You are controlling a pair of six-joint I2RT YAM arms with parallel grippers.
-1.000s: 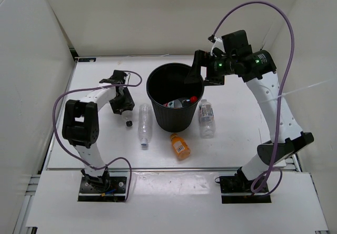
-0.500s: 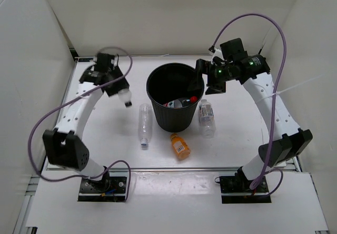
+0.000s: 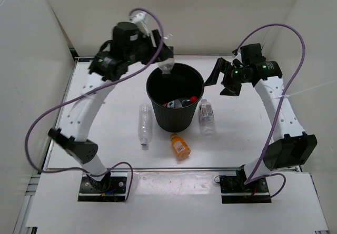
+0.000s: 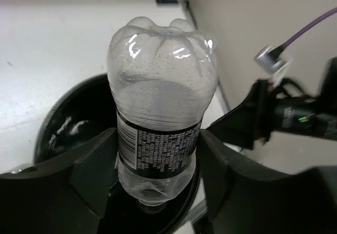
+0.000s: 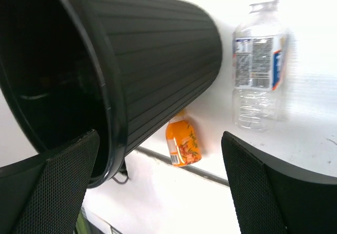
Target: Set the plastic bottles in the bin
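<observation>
**A:** Where does the left hand (image 4: 158,163) stand?

**B:** It is clamped on a clear bottle (image 4: 160,87), gripped around the labelled middle, base toward the wrist camera and neck pointing down. From above, the bottle hangs over the far rim of the bin (image 3: 174,119), not over the middle of the mouth.

**A:** What could go wrong from there?

**B:** If it is let go at that spot, the neck could catch the rim and the bottle could tip outward onto the tabletop (image 3: 105,134) behind the bin. It looks empty and light, so it may also bounce. Letting go further over the opening would probably lower that risk.

**A:** And the right hand (image 3: 220,80)?

**B:** Its fingers are spread wide and it holds nothing. It hovers just right of the bin. Its wrist view shows the ribbed wall close by, so a careless swing could knock the bin, and with its narrow base it might topple.

**A:** What does the bin hold?

**B:** The red-capped bottle (image 3: 187,101) lies at the bottom. Whether anything sits beneath it cannot be told.

**A:** What is left outside?

**B:** Three bottles lie outside. A second clear bottle (image 3: 144,124) is on the tabletop left of the bin, the orange bottle (image 3: 180,145) is in front of it, and a third clear bottle (image 3: 206,117) is just beside its right wall.
</observation>
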